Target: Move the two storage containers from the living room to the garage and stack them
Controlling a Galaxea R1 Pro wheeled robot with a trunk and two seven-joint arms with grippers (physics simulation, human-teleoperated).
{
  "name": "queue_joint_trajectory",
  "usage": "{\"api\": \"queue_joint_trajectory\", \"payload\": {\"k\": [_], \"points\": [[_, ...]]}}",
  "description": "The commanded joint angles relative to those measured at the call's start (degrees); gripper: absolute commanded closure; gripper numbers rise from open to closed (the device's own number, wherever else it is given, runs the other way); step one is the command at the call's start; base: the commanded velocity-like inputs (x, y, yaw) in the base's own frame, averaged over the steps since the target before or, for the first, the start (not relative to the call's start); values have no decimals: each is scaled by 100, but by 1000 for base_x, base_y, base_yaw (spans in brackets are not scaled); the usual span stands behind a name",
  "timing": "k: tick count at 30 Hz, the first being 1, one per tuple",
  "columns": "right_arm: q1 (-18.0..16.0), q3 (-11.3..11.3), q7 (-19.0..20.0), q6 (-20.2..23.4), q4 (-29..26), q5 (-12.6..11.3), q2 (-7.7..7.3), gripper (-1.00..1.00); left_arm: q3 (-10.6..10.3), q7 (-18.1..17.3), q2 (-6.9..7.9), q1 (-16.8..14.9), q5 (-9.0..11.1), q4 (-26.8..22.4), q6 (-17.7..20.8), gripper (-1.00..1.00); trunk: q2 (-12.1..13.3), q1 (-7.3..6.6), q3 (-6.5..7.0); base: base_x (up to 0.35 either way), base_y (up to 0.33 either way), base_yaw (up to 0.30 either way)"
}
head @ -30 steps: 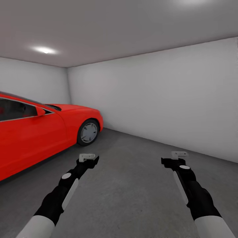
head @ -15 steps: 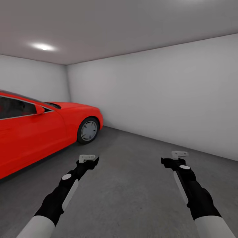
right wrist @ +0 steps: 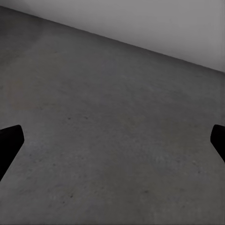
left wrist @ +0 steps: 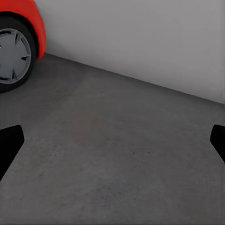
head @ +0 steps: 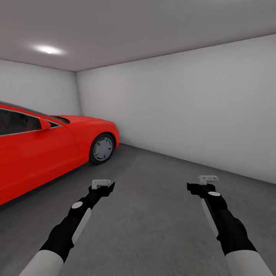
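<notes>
Head view: red car [head: 46, 153] on grey floor [head: 153, 214]; no writing readable; both grippers' fingers spread apart, holding nothing.

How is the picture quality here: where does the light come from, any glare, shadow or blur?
Head view: one ceiling light glows as a soft blown-out patch; the red car shows even sheen, with a dim shadow on the floor beneath it. Left wrist view: soft render, the wheel slightly blurred. Right wrist view: smooth, dim concrete meeting the white wall; no glare.

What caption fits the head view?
Both open grippers, left and right, held over the garage floor beside a red car.
</notes>
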Motion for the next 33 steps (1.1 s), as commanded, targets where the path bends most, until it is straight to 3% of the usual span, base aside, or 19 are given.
{"api": "queue_joint_trajectory", "payload": {"k": [1, 10, 33], "points": [[-4, 5, -18, 31, -7, -2, -2, -100, -9, -2, 5, -5, 58, -8, 34, -100, -6, 0, -16, 0, 0, 0], [-2, 5, -14, 24, -8, -2, 0, -100, -8, -1, 5, -4, 56, -5, 34, -100, -6, 0, -26, 0, 0, -71], [-2, 5, -10, 24, -7, -2, 7, -100, -8, -1, 5, -4, 50, 1, 34, -100, -6, 0, 74, 0, 0, -243]]}}
